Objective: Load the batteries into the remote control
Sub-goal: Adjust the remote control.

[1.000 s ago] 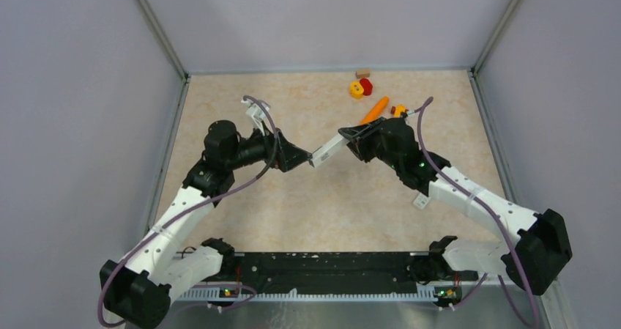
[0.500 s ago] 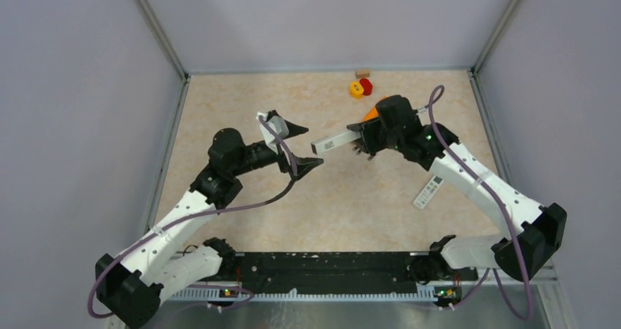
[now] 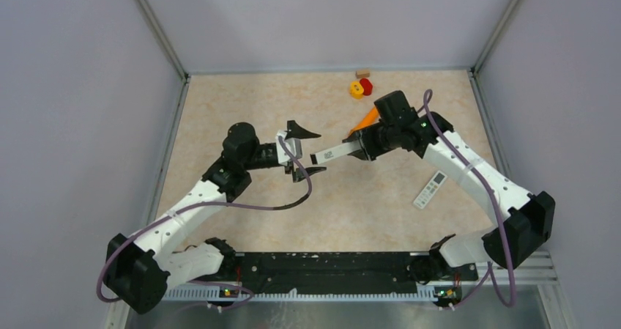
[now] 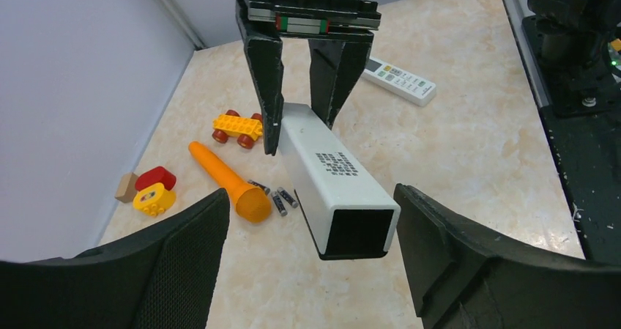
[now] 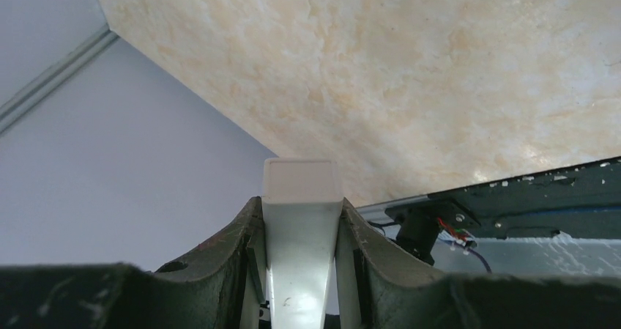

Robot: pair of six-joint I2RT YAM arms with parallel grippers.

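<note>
My right gripper (image 3: pixel 364 147) is shut on one end of the slim white box (image 3: pixel 335 152) and holds it above the table, pointing left. In the right wrist view the box (image 5: pixel 302 219) sits clamped between both fingers (image 5: pixel 245 241). My left gripper (image 3: pixel 306 152) is open, its jaws spread on either side of the box's free black end (image 4: pixel 357 230) without touching it. Three small dark batteries (image 4: pixel 282 198) lie on the table beside the orange microphone toy (image 4: pixel 223 181). In the top view the batteries are hidden by the right arm.
A white remote (image 3: pixel 429 190) lies on the table at the right. Yellow and red blocks (image 3: pixel 359 88) and a wooden block (image 3: pixel 362 72) sit by the back wall. A yellow toy car (image 4: pixel 236 127) stands near the microphone (image 3: pixel 364 119). Walls enclose the table.
My left gripper has turned, moved in on the box's end and now straddles it with jaws wide. My right arm has swung and levelled the box, still gripping it.
</note>
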